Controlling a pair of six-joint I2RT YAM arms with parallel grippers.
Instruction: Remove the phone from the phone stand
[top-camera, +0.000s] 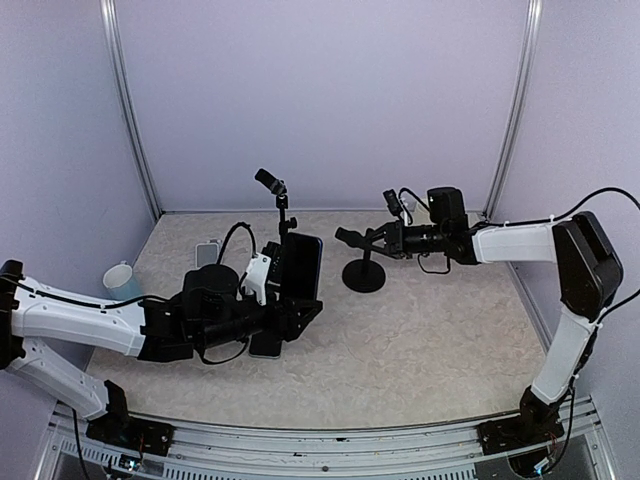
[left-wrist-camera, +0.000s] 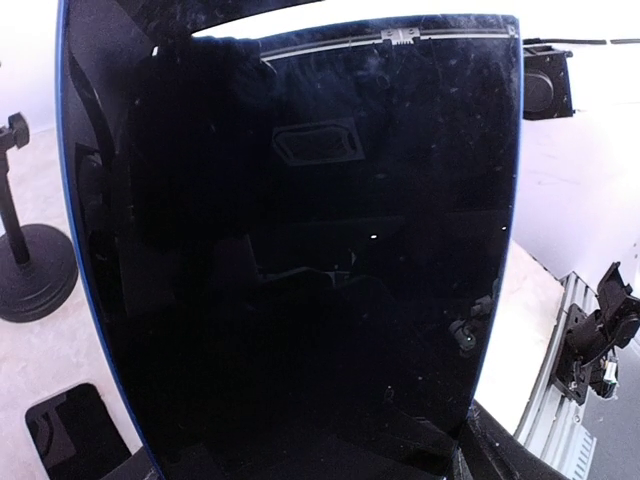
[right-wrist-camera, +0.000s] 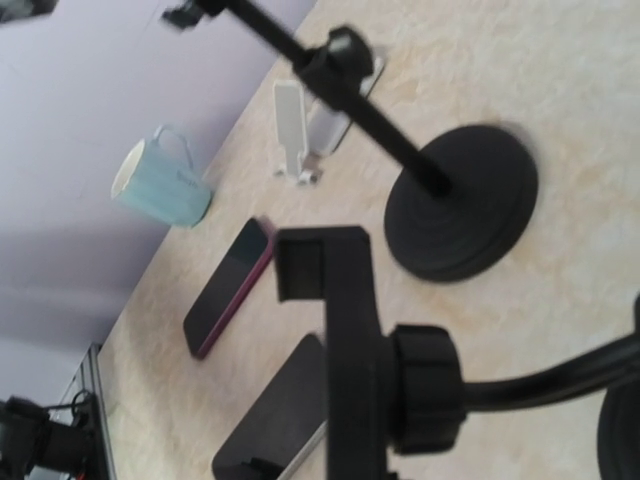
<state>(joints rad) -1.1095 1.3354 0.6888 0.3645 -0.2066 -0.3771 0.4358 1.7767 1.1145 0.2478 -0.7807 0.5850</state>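
While unmounted, phone: gripped upright by left end effector.
At phone's 3 o'clock, phone stand: braced by closed right end effector.

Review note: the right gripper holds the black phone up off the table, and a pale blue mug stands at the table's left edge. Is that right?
Not quite. The left gripper, not the right, holds the black phone up off the table, as the top external view shows. The pale blue mug does stand at the table's left edge.
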